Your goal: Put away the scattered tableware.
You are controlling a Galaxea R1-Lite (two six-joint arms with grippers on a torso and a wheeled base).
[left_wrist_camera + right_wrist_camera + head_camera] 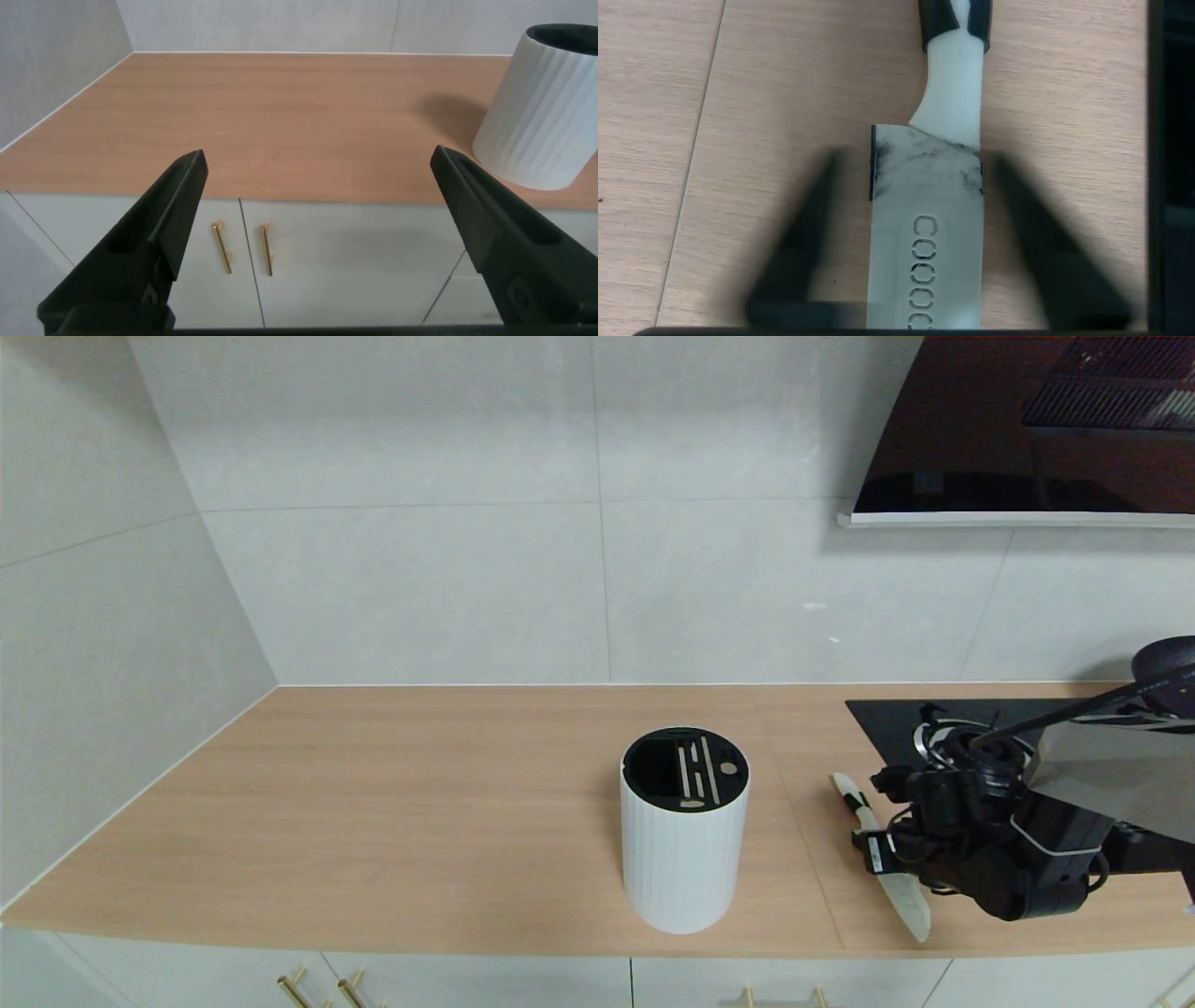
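Note:
A knife (910, 901) with a white blade and a black-and-white handle lies flat on the wooden counter (420, 803), right of a white ribbed holder (684, 859) with a black slotted top. My right gripper (885, 831) hovers low over the knife. In the right wrist view it (924, 271) is open, one finger (799, 252) on each side of the blade (926, 215) and a small gap on both sides. My left gripper (318, 161) is open and holds nothing. It sits in front of the counter's front edge, with the holder (547, 103) off to one side.
A black stove top (896, 723) with a burner lies at the back right, close behind the knife. A dark range hood (1027, 429) hangs above it. Tiled walls close the back and left. Cabinet doors with gold handles (243, 247) lie below the counter edge.

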